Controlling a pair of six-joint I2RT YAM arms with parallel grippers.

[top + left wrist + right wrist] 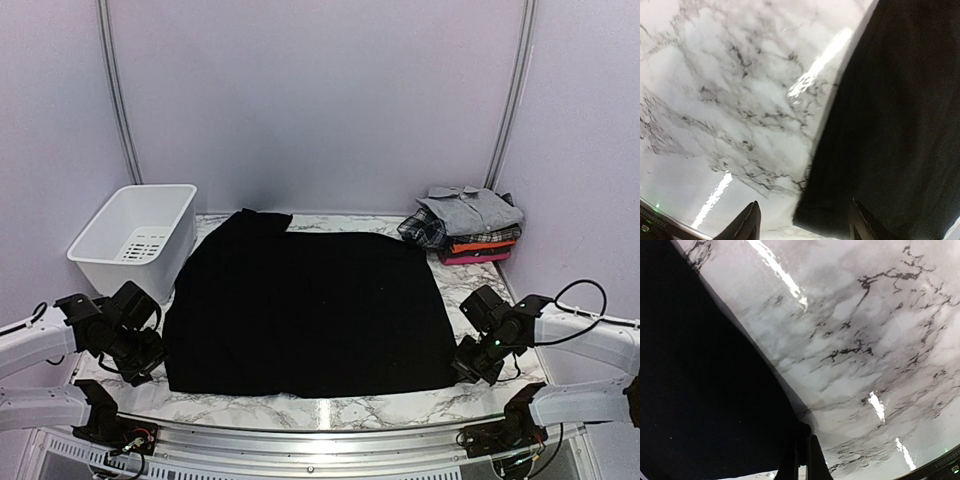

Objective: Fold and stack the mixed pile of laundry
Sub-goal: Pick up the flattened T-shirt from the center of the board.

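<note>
The black cloth point(305, 310) lies spread flat in the middle of the table point(468, 285), its longer side running left to right. Its near hem stretches from one of my grippers to the other. My left gripper point(140, 360) sits at the near-left corner and my right gripper point(472, 365) at the near-right corner, so each arm has its own corner and neither needs to cross over.

In the left wrist view my left fingers point(751, 220) are apart, one over bare marble and the other over the fabric. The cloth's corner lies between them, just ahead of the tips and not yet pinched. The body of the cloth runs off to that gripper's right.

In the right wrist view my right fingers point(807, 455) are together, and the cloth's corner ends right at their tips. I judge they are nipped on that corner, though dark fingers against dark fabric make this hard to confirm.

As I read it, the next move is to close the left pair on its corner. Both corners would then go up and away from me toward the far hem, folding across the short axis.

The stack of folded garments point(465, 225) sits at the far right, right by the cloth's far-right corner. The white basket point(160, 187) stands at the far left.
</note>
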